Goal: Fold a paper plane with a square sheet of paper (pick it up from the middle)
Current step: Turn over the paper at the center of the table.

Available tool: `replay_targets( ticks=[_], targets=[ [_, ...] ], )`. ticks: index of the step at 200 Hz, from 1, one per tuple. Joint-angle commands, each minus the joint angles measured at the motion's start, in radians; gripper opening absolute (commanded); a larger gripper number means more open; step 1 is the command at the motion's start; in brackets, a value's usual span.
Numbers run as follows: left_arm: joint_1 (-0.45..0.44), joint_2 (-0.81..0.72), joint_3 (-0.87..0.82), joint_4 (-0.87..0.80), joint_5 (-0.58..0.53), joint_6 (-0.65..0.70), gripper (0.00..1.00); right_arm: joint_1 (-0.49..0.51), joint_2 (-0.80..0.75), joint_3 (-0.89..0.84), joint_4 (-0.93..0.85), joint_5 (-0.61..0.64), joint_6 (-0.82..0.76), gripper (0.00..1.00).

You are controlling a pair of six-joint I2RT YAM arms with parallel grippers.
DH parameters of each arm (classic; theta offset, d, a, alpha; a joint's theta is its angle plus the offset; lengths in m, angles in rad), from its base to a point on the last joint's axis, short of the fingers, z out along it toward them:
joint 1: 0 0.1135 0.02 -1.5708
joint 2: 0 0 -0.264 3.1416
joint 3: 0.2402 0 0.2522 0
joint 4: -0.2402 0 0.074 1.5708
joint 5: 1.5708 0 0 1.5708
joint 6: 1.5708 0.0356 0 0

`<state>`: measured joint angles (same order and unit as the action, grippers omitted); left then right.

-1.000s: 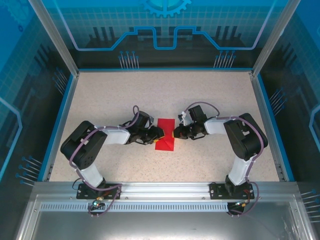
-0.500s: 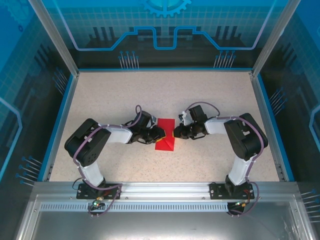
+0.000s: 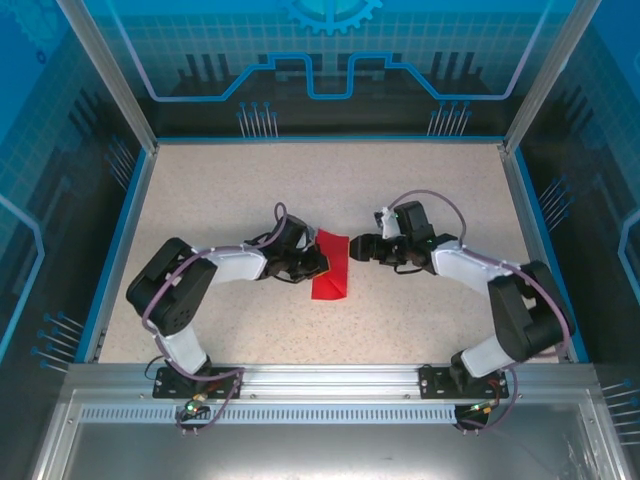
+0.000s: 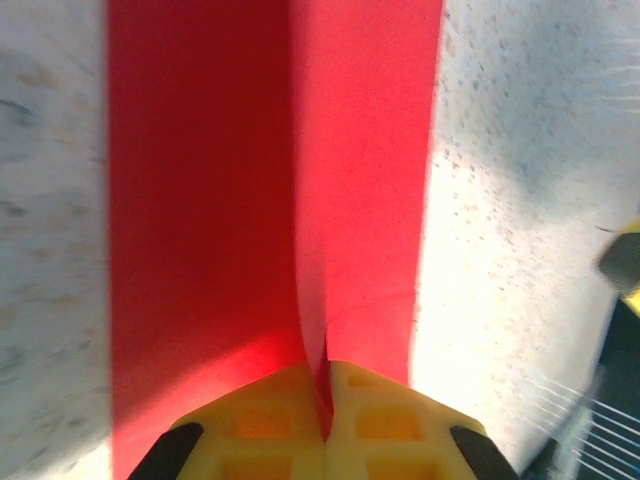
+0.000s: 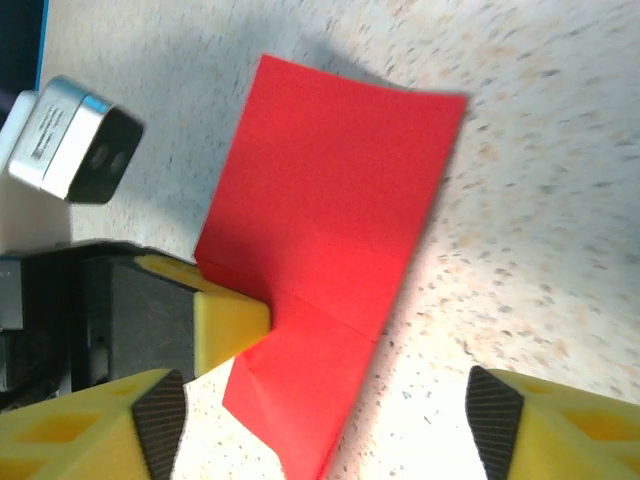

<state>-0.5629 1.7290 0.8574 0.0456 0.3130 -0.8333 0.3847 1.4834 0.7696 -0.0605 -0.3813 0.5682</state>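
The fold of the sheet (image 3: pixel 331 268) should be held in the clamped jaws of the left gripper (image 4: pixel 325 420) while the right gripper (image 5: pixel 327 408), jaws apart, is drawn up and away from it.

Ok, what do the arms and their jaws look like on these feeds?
The left arm and right arm are black with silver-white link shells. Purplish-grey cables run along each. The jaws are yellow blocks with recessed pockets and black corner pads. A silver-and-black camera box sits at the left wrist.
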Motion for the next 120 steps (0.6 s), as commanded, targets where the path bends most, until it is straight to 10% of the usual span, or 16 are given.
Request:
replay_targets(
  ticks=[1, 65, 120],
  targets=[
    [-0.011, -0.098, 0.110, -0.287, -0.176, 0.159, 0.02, -0.024, -0.095, -0.034, -0.053, 0.133, -0.012, 0.86],
    [-0.086, -0.148, 0.415, -0.782, -0.761, 0.438, 0.02, -0.039, -0.275, -0.055, -0.144, 0.288, -0.037, 0.99],
    [-0.205, 0.119, 0.619, -0.944, -1.254, 0.520, 0.02, -0.060, -0.312, -0.085, -0.174, 0.374, 0.021, 0.99]
  ],
)
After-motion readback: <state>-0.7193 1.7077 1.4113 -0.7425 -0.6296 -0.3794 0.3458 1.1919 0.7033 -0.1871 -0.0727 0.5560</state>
